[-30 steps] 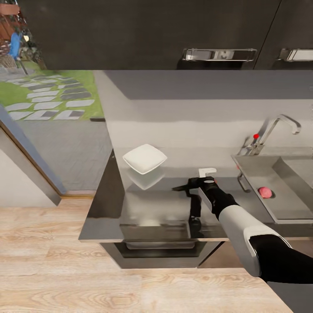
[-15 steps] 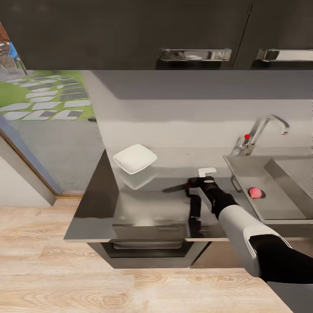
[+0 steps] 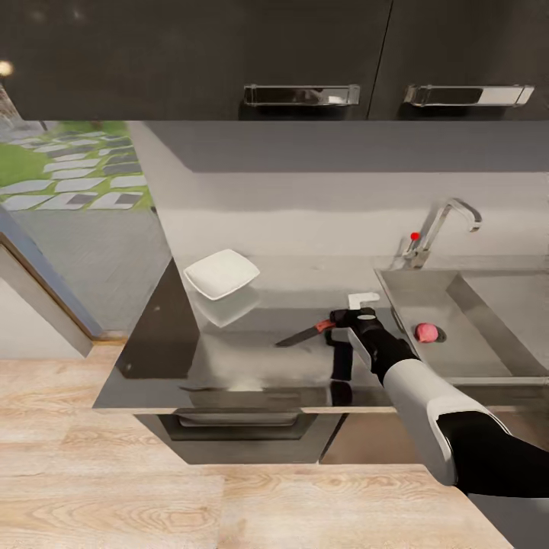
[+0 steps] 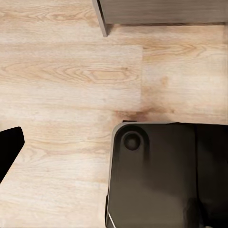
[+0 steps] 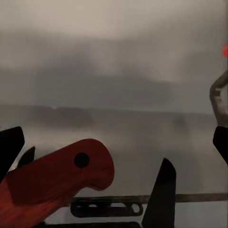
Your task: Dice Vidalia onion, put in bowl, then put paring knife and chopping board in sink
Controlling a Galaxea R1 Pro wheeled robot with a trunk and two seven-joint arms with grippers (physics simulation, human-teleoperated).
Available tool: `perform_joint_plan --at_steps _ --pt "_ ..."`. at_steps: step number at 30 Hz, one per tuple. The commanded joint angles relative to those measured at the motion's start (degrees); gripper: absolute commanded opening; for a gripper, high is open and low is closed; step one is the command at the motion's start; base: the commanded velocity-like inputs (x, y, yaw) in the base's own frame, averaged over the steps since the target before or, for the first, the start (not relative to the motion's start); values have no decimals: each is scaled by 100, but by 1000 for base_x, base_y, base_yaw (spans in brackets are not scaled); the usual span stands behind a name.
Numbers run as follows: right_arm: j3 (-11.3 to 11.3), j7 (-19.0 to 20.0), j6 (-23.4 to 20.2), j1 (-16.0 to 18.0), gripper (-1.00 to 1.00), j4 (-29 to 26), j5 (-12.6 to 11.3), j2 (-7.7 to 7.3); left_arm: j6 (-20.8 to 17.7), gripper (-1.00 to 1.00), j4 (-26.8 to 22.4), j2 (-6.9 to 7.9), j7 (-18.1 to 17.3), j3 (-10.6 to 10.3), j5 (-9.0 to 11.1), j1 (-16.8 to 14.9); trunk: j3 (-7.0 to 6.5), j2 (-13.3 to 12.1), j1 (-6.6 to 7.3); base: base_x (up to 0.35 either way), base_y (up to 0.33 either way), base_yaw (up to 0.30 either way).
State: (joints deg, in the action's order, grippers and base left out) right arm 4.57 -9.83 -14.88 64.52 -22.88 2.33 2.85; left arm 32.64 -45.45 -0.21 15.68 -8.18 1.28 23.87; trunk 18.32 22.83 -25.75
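My right gripper [image 3: 352, 320] hangs over the glossy grey countertop [image 3: 252, 358], open around the paring knife [image 3: 305, 333]. The knife's dark blade points left, toward the white bowl [image 3: 221, 273]. In the right wrist view the reddish-brown handle [image 5: 57, 183] lies between the fingers. A dark oval slot [image 5: 107, 207] shows below it, and I cannot tell if it is the chopping board's. The Vidalia onion [image 3: 426, 332] rests in the sink [image 3: 488, 347], right of the gripper and apart from it. One fingertip of my left gripper [image 4: 7, 149] sits at the frame edge above the wooden floor.
The chrome faucet [image 3: 442, 225] with its red knob [image 3: 415, 235] stands behind the sink. Dark upper cabinets [image 3: 229, 53] hang overhead. The counter ends at its left edge [image 3: 145, 320], with wooden floor [image 3: 114, 488] beyond. My dark base [image 4: 161, 175] is below the left wrist.
The whole view has slid left, so the camera has moved right. The right gripper keeps its place in the picture. The knife's blade tip has swung lower and further left.
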Motion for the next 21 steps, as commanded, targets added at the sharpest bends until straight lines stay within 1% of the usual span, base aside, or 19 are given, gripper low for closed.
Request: perform_joint_plan --at_steps 1,6,12,16,21 --pt "35 -28 -50 -1 100 65 4 -4 6 100 -10 3 32 -17 12 2 11 8 -4 -39 -5 0" --pt "35 -28 -50 -1 100 65 4 -4 6 100 -12 3 33 -17 12 3 11 8 -4 -17 54 0" --pt "35 -28 -50 -1 100 65 4 -4 -2 100 -16 3 39 -10 14 1 11 8 -4 0 118 0" --pt "35 -28 -50 -1 100 65 4 -4 -3 100 -16 3 40 -9 13 1 11 8 -4 51 166 0" --pt "35 -28 -50 -1 100 65 4 -4 -3 100 -10 3 39 -9 17 1 11 8 -4 32 67 0"
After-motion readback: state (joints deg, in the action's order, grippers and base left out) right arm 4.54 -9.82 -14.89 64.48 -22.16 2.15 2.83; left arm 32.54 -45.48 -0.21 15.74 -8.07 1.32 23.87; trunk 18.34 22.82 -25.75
